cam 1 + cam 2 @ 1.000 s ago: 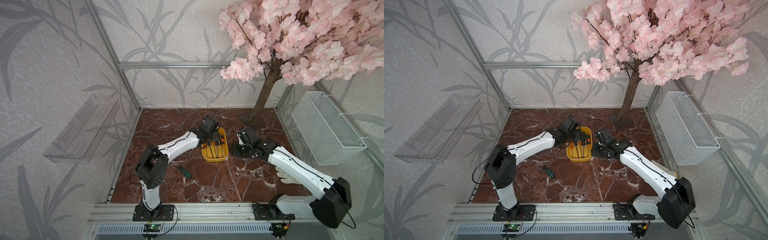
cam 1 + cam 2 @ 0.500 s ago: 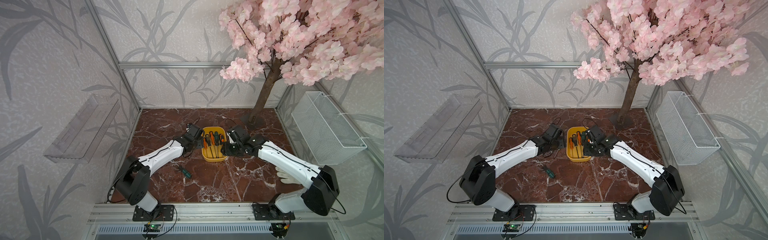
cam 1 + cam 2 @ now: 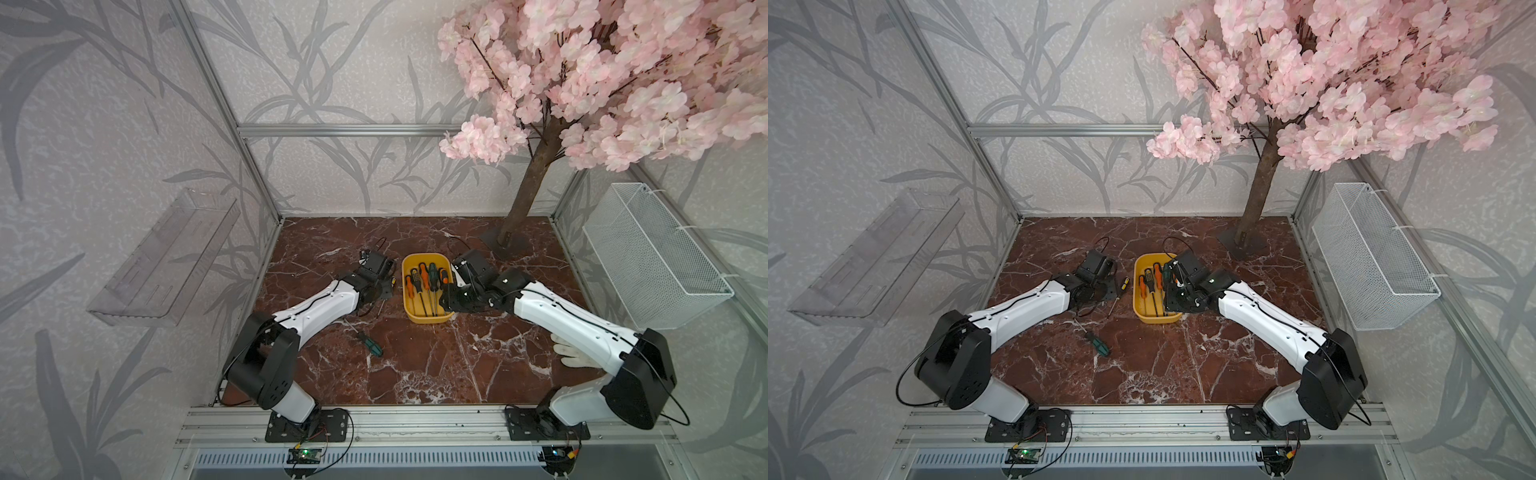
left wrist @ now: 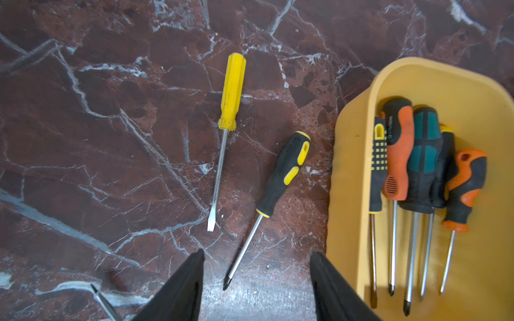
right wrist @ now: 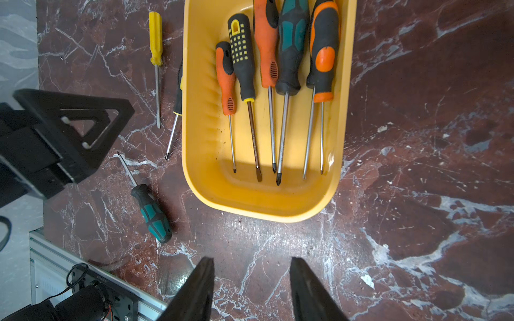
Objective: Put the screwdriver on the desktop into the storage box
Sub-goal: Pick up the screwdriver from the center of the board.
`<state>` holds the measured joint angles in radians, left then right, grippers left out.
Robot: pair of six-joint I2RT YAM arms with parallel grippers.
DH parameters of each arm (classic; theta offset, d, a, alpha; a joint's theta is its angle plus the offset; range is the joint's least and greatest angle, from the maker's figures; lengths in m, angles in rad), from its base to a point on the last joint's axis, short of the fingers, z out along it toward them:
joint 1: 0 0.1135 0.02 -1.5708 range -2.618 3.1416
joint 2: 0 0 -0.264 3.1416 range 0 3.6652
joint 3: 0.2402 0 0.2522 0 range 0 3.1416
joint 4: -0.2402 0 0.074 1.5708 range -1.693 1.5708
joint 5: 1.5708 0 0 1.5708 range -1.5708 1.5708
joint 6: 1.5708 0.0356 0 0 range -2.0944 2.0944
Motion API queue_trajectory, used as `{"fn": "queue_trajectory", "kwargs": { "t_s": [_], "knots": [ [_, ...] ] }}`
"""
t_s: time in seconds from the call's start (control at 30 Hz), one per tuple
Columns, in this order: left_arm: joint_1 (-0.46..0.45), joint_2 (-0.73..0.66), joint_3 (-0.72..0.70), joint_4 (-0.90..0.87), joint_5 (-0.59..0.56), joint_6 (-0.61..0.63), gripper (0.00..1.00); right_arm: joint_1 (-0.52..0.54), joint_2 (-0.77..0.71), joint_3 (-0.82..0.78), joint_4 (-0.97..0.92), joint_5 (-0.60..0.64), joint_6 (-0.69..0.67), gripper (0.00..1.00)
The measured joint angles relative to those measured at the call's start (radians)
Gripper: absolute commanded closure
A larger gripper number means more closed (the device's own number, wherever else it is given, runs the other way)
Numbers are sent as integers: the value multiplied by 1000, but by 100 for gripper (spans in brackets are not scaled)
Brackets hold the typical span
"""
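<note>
The yellow storage box [image 3: 428,319] [image 3: 1156,318] sits mid-desktop with several screwdrivers lying in it. Three screwdrivers lie on the marble desktop [image 3: 436,365] to the box's left. They are a yellow-handled flat one [image 4: 232,91], a black-and-yellow one [image 4: 283,172] [image 3: 1123,283], and a green-and-black one [image 3: 374,347] [image 5: 152,212]. My left gripper [image 4: 257,252] [image 3: 384,286] hovers open just left of the box, above the black-and-yellow screwdriver's tip, holding nothing. Over the box's near right corner my right gripper [image 5: 251,259] [image 3: 451,297] stands open and empty.
An artificial cherry tree stands on its base plate [image 3: 505,241] at the back right. A white glove [image 3: 571,353] lies under the right arm. A wire basket [image 3: 652,257] hangs on the right wall, a clear shelf [image 3: 162,266] on the left wall.
The left gripper has drawn back from over the box to the desktop at its left. The right gripper has shifted left to the box's near right corner.
</note>
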<state>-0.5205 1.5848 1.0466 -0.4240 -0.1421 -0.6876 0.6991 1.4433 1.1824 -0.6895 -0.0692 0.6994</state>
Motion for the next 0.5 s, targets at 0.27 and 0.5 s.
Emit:
{"fn": "queue_trajectory", "kwargs": {
  "t_s": [0.27, 0.5],
  "knots": [
    [38, 145, 74, 14, 31, 50, 40, 0, 0, -1, 1, 1, -1, 52],
    [60, 252, 148, 31, 57, 86, 42, 0, -4, -19, 4, 9, 0, 52]
  ]
}}
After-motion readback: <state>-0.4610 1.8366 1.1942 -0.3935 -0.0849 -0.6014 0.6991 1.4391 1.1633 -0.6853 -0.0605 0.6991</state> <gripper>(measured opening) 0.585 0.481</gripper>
